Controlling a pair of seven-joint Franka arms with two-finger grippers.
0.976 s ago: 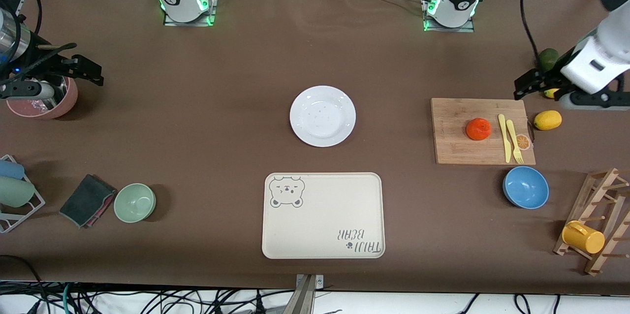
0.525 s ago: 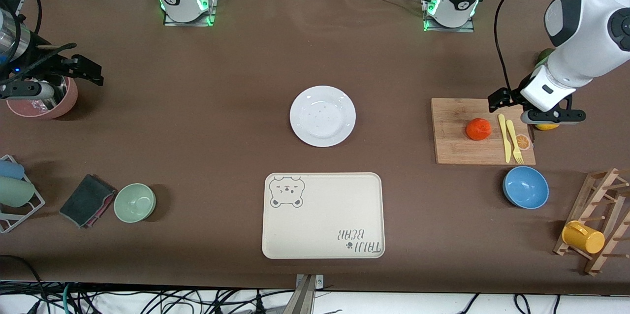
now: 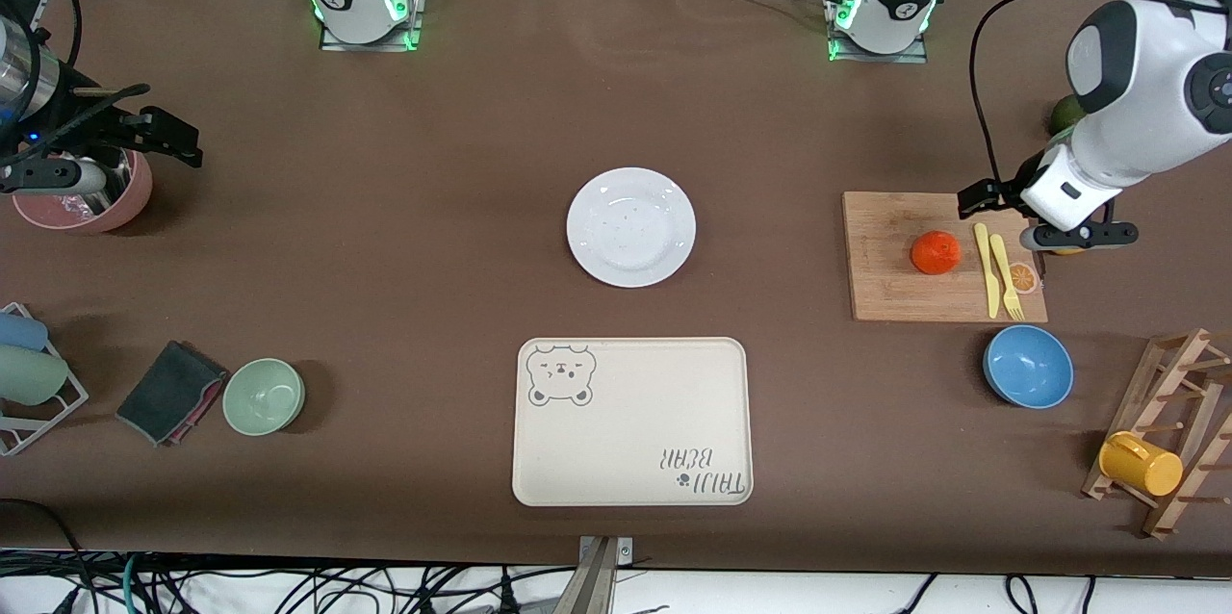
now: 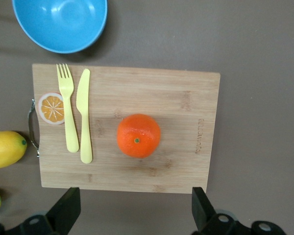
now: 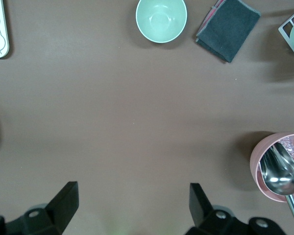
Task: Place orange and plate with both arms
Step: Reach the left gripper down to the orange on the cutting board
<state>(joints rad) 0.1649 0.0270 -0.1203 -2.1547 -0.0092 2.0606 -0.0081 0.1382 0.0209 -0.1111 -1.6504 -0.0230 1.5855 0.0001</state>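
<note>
On the cutting board (image 3: 943, 258) the orange (image 3: 936, 252) lies ungrasped, the plate (image 3: 630, 227) unmoved on the worktop (image 3: 433, 239); left pincer (image 4: 132, 208) and right pincer (image 5: 132, 205) both spread, nothing done yet.

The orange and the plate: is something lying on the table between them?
No. The front view shows only cutting board wood and bare table between the orange and the plate.

The cream tray (image 3: 630, 422) carried printed lettering beside its bear drawing, upside down in the front view. The lettering could not be read with certainty. The cutting board (image 4: 196, 117) bore a faint engraved mark, too small to read.
</note>
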